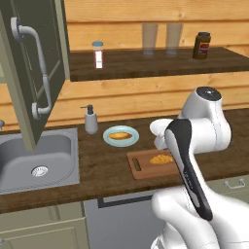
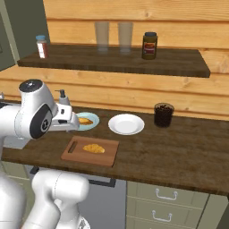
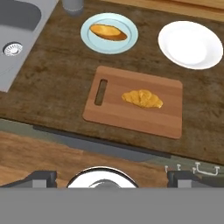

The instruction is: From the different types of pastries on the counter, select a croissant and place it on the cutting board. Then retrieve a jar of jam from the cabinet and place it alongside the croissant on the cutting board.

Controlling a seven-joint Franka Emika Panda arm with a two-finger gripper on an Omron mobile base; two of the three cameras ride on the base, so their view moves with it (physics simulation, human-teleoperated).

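On the cutting board [image 3: 135, 105], mid-tabletop [image 3: 57, 87], lies the croissant [image 3: 141, 98]. Hand view shows the pincer [image 3: 112, 177] tips wide apart and empty. Right base view adds a dark cup [image 2: 163, 114] right of the white plate [image 2: 126, 124]; left base view shows an open cabinet door [image 1: 34, 63].

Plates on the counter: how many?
2. Light blue plate holding the oval pastry, behind the cutting board; empty white plate to its right. None visibly hidden.

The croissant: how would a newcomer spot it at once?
On the dark brown wood-grain counter, right of the grey steel sink, lies a reddish-brown wooden cutting board. The small golden crescent-shaped croissant lies on it, unlike the longer oval pastry on the light blue plate.
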